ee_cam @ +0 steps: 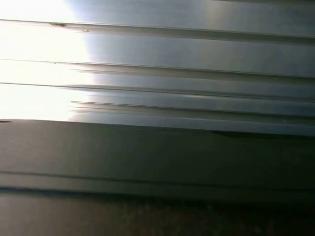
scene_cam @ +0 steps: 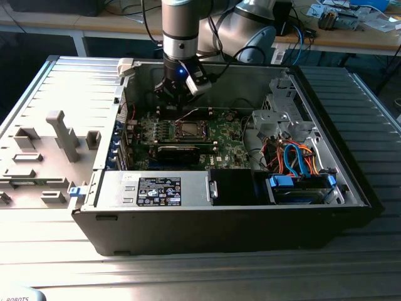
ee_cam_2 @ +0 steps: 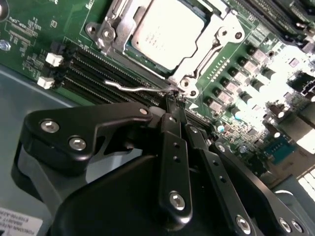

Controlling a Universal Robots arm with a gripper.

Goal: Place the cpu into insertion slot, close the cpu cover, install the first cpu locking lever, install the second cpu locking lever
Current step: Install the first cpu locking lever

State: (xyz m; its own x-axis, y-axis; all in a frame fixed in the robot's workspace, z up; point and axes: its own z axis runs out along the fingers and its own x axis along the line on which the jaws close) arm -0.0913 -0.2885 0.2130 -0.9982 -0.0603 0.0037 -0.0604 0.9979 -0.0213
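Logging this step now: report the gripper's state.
Gripper: shut, fingertips together at the locking lever beside the cpu cover; the cpu sits under it.

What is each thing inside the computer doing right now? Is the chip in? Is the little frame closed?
chip: lying flat in its socket, in place.
cover frame: down around the chip, closed.
wire lever: by the gripper's tips; whether it is latched cannot be told.
gripper: fingers close together at the lever's end, by the socket corner.
computer case: side open, lying flat.
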